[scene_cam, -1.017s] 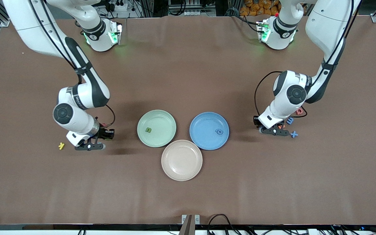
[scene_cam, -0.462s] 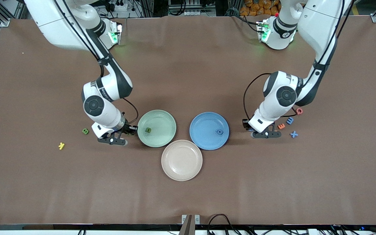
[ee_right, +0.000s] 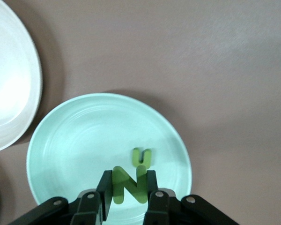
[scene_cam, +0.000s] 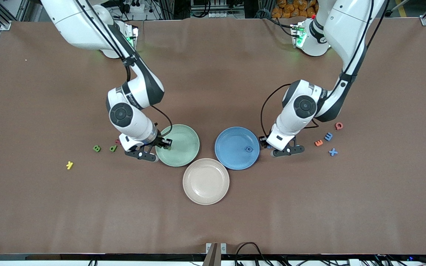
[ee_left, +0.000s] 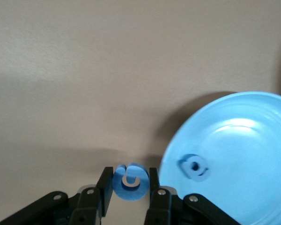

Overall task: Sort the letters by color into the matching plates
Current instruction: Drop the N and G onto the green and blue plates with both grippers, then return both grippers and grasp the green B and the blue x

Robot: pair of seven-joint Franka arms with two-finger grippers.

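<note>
Right gripper (ee_right: 126, 187) grips a green letter N (ee_right: 129, 186), over the green plate (scene_cam: 183, 152) at its edge toward the right arm's end; a small green letter (ee_right: 142, 157) lies in the plate just under it. Left gripper (ee_left: 127, 183) clamps a blue letter G (ee_left: 129, 182) above the table, beside the blue plate (scene_cam: 231, 159), which holds one blue letter (ee_left: 194, 167).

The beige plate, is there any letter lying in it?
No, the beige plate holds nothing, in the front view.
</note>
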